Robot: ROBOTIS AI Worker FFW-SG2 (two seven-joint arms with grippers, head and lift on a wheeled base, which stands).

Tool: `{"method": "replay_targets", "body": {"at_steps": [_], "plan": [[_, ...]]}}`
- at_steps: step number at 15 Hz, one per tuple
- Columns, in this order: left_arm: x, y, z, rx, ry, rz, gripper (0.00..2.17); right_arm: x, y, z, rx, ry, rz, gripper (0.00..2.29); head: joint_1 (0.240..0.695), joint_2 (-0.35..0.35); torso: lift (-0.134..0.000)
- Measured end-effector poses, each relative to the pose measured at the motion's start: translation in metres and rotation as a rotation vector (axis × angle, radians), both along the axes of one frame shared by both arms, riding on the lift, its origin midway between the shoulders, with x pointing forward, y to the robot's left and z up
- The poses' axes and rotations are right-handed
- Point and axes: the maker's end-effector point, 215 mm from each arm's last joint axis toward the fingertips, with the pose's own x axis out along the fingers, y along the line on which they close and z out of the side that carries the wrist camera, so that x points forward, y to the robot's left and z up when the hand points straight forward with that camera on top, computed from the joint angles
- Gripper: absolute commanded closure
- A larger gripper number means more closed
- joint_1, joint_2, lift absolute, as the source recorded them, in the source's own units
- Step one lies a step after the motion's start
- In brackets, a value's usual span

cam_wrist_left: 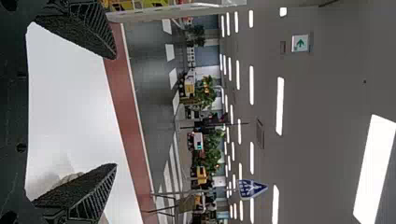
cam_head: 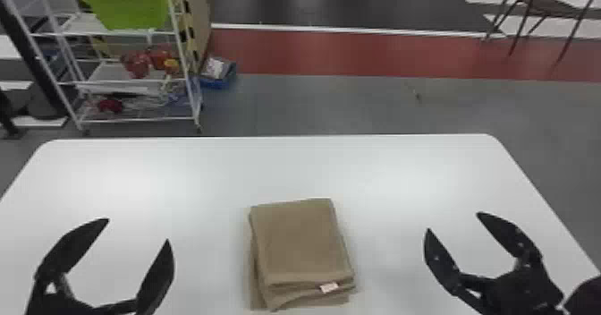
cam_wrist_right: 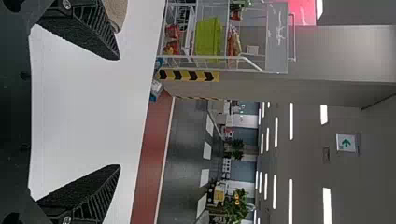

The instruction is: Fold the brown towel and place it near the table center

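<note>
The brown towel [cam_head: 304,242] lies folded in a layered rectangle on the white table, around its middle and toward the front, with a small pale tag at its near edge. To its left, my left gripper [cam_head: 137,230] stands open and apart from it. My right gripper [cam_head: 452,221] is open too, off to the towel's right. In the left wrist view, the left gripper [cam_wrist_left: 116,111] has nothing between its spread fingers. In the right wrist view, part of the towel [cam_wrist_right: 116,11] shows beyond one finger of the right gripper [cam_wrist_right: 119,112], whose fingers are wide apart.
The white table [cam_head: 179,166] ends at a far edge with rounded corners. Beyond its back left stands a wire shelf rack [cam_head: 129,81] with a green bin [cam_head: 127,3]. A brown chair [cam_head: 543,1] is far off at the back right.
</note>
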Motion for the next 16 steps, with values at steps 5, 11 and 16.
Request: {"method": "replay_targets", "body": {"at_steps": [5,11,16], "plan": [[-0.003,-0.004,-0.006,0.03,0.017,-0.011,0.05,0.008,0.026,-0.002,0.037,0.036,-0.017,0.06,0.695,-0.025,-0.122],[0.001,-0.002,-0.006,0.031,0.019,-0.004,0.05,0.009,0.043,0.0,0.054,0.039,0.006,0.06,0.695,0.006,-0.122],[0.011,0.013,-0.015,0.011,0.059,0.037,0.05,0.01,0.051,0.005,0.053,0.021,0.019,0.06,0.695,0.038,-0.122]]}}
